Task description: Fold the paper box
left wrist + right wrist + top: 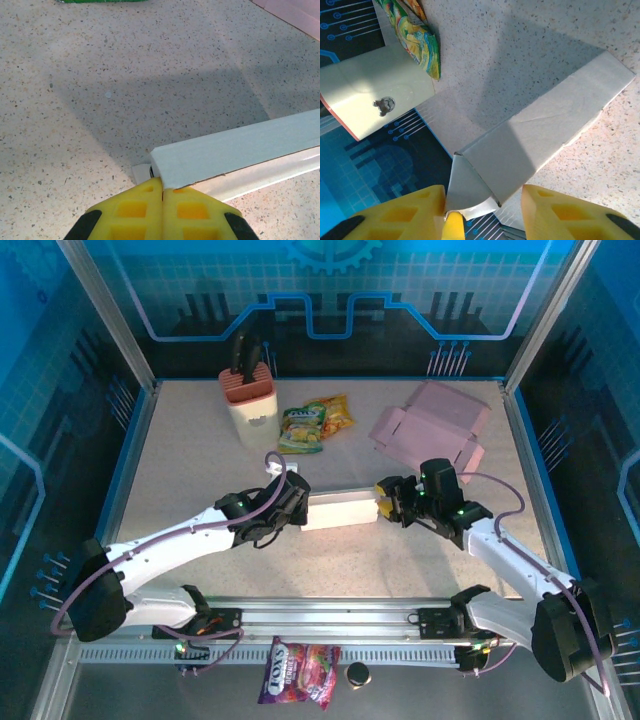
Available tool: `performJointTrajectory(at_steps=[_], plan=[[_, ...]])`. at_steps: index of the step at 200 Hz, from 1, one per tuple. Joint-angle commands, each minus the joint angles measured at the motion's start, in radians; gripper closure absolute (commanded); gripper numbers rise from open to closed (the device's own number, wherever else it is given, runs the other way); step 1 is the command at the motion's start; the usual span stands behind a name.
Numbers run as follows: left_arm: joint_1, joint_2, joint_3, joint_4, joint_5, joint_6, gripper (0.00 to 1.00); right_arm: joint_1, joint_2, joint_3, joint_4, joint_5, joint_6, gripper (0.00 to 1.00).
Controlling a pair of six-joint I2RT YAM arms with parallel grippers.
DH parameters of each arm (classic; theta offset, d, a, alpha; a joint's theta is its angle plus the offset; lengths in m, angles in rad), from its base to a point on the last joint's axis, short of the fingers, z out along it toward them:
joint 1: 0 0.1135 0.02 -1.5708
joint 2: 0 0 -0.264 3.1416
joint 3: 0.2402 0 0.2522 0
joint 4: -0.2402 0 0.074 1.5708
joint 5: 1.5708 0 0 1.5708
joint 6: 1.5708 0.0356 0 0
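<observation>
The paper box (340, 508) is a long white carton held up above the middle of the table between both grippers. My left gripper (300, 502) is at its left end. In the left wrist view the yellow fingers (135, 210) are pressed together, and the gripper (162, 187) pinches the edge of the box's top panel (235, 150). My right gripper (385, 502) is at the right end. In the right wrist view it (482, 192) stands open around the box's end (545, 135). Its left finger (420, 205) touches the folded end flap (467, 187).
A pink flattened carton (430, 425) lies at the back right. Snack packs (315, 425) and a white holder with a reddish top (250, 395) stand at the back left. A candy pack (298, 675) and a black cap (357, 673) lie beyond the front rail.
</observation>
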Motion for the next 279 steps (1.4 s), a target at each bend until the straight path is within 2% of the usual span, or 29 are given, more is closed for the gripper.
performJointTrajectory(at_steps=[1,23,67,98,126,161,209,279], plan=[[-0.012,0.013,-0.039,-0.122,0.066,-0.019,1.0,-0.015,0.002,-0.03,-0.004,-0.002,-0.001,0.6],[-0.012,0.002,-0.036,-0.129,0.079,-0.026,0.97,-0.019,0.004,-0.036,-0.014,-0.002,-0.011,0.62],[-0.012,-0.084,-0.027,-0.145,0.126,-0.096,0.64,-0.025,0.013,-0.044,-0.025,-0.007,-0.018,0.64],[0.012,-0.169,-0.013,-0.157,0.171,-0.189,0.5,-0.025,0.015,-0.045,-0.033,-0.008,-0.021,0.65],[0.106,-0.213,-0.032,-0.12,0.279,-0.287,0.48,-0.025,0.021,-0.04,-0.038,-0.012,-0.026,0.66],[0.21,-0.182,-0.049,-0.037,0.421,-0.401,0.51,-0.024,0.025,-0.031,-0.044,-0.013,-0.033,0.66],[0.228,-0.11,-0.036,-0.006,0.496,-0.464,0.54,-0.023,0.016,-0.034,-0.048,-0.011,-0.033,0.67],[0.252,-0.108,-0.059,0.03,0.505,-0.5,0.58,-0.024,0.012,-0.043,-0.044,-0.014,-0.033,0.67]])
